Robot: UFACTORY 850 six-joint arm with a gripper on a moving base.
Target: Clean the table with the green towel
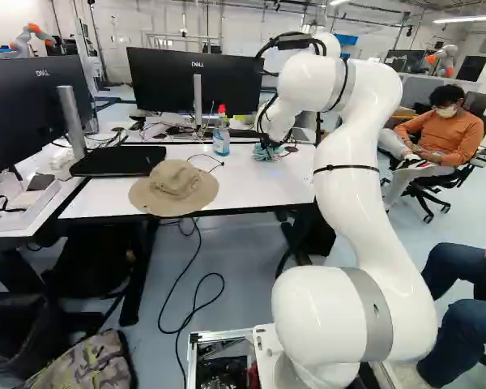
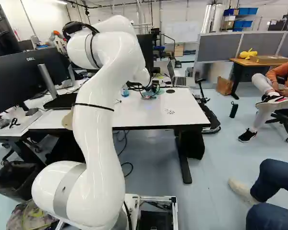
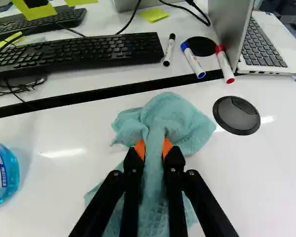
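At the far right part of the white table [image 1: 263, 188], my gripper [image 1: 269, 143] points down at the green towel [image 1: 262, 153] in the left base view. Seen from the wrist, the gripper [image 3: 153, 149] is shut on the green towel [image 3: 175, 117], its orange pads pinching a bunched fold from two sides. The light teal cloth spreads over the tabletop ahead of the fingers and under them, crumpled. In the right base view the arm hides part of the table.
A blue spray bottle [image 1: 221, 136] and a tan hat [image 1: 175, 188] are on the table. Beside the towel lies a round black cable cover [image 3: 236, 115]. Beyond the seam are a keyboard [image 3: 79, 53], markers [image 3: 193, 60] and a laptop [image 3: 261, 42]. Monitors [image 1: 196, 79] stand behind.
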